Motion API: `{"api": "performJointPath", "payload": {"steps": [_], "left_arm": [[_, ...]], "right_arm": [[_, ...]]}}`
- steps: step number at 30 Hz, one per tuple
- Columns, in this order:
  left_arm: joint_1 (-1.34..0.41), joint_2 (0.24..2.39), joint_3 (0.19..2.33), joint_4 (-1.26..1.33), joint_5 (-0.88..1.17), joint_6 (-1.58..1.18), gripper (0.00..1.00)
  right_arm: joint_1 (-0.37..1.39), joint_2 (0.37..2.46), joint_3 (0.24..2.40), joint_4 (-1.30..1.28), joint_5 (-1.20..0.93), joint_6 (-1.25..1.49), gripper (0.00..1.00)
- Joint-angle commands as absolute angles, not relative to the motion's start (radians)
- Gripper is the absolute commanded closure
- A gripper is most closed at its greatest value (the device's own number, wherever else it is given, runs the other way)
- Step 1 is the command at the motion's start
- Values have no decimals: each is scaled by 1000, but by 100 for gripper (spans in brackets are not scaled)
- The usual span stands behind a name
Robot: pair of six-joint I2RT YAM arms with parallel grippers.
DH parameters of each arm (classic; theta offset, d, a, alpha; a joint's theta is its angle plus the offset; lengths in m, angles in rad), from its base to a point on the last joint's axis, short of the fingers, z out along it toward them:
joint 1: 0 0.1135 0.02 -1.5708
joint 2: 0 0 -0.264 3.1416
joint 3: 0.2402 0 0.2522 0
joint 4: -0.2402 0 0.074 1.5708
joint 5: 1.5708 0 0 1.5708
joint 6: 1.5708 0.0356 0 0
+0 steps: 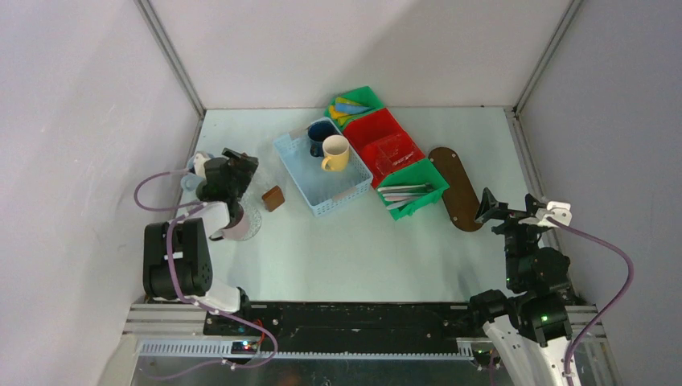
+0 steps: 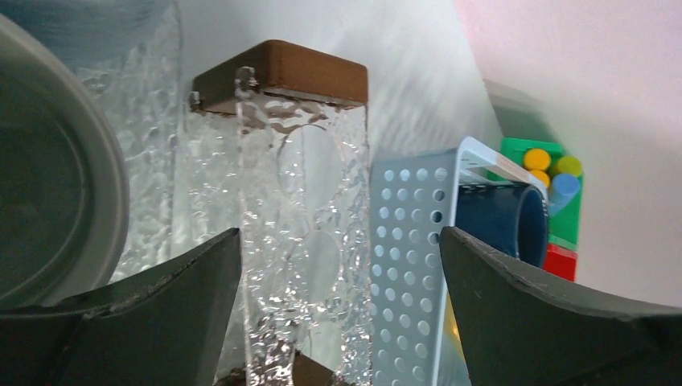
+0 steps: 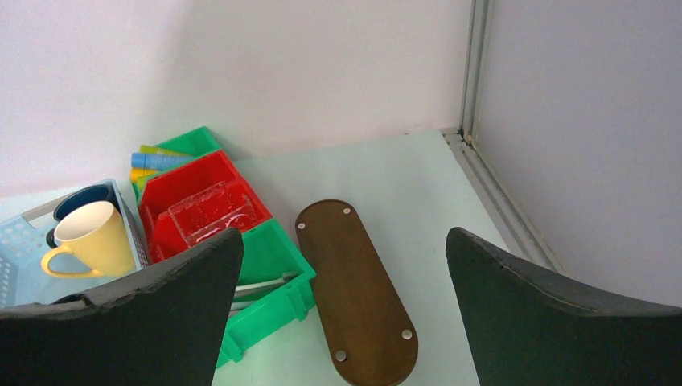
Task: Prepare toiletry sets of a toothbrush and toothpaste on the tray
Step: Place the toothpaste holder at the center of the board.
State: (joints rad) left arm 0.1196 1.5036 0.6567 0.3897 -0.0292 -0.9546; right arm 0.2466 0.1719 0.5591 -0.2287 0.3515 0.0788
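The tray [image 1: 455, 187], a dark brown oval board with small pale studs on its face, lies bare at the right [image 3: 354, 289]. My right gripper [image 1: 490, 207] hovers over its near end, open and holding nothing [image 3: 344, 233]. Toothbrushes [image 1: 406, 191] lie in a green bin [image 3: 269, 265]. Tubes of toothpaste [image 1: 350, 104] fill the far green bin [image 3: 157, 161]. A cream mug [image 1: 335, 153] and a dark blue mug [image 1: 320, 137] sit in the light blue basket [image 1: 318, 185]. My left gripper [image 1: 241, 173] is open around a clear textured holder [image 2: 306, 225] with a brown end [image 2: 281, 76].
A red bin [image 1: 386, 143] holds a clear container [image 3: 213, 211]. A grey mug rim [image 2: 96, 185] fills the left of the left wrist view, close to the fingers. The basket wall [image 2: 410, 241] stands just right of the clear holder. Walls close in on three sides.
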Motion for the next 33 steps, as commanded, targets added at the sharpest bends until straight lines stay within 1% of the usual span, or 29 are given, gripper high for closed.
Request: {"api": "performJointPath", "payload": {"steps": [1, 8, 13, 17, 21, 22, 29, 33], "left_arm": [[112, 1464, 720, 191, -127, -895, 1], [65, 1442, 813, 19, -213, -844, 2], [-15, 1434, 905, -141, -297, -819, 4], [-79, 1440, 1002, -269, -388, -807, 10], [-120, 1466, 1071, -346, -449, -806, 18], [-124, 1472, 1079, -351, -451, -811, 20], [-143, 1560, 1134, -368, -422, -818, 31], [-154, 1616, 1173, -369, -412, -804, 34]], "right_arm": [[252, 153, 555, -189, 347, 82, 1], [251, 142, 554, -189, 348, 83, 1], [252, 134, 553, -189, 347, 83, 0], [254, 129, 551, -188, 348, 84, 1], [255, 125, 548, -184, 350, 83, 1], [254, 124, 548, -185, 350, 83, 1], [257, 121, 542, -182, 350, 82, 1], [259, 123, 538, -177, 347, 78, 1]]}}
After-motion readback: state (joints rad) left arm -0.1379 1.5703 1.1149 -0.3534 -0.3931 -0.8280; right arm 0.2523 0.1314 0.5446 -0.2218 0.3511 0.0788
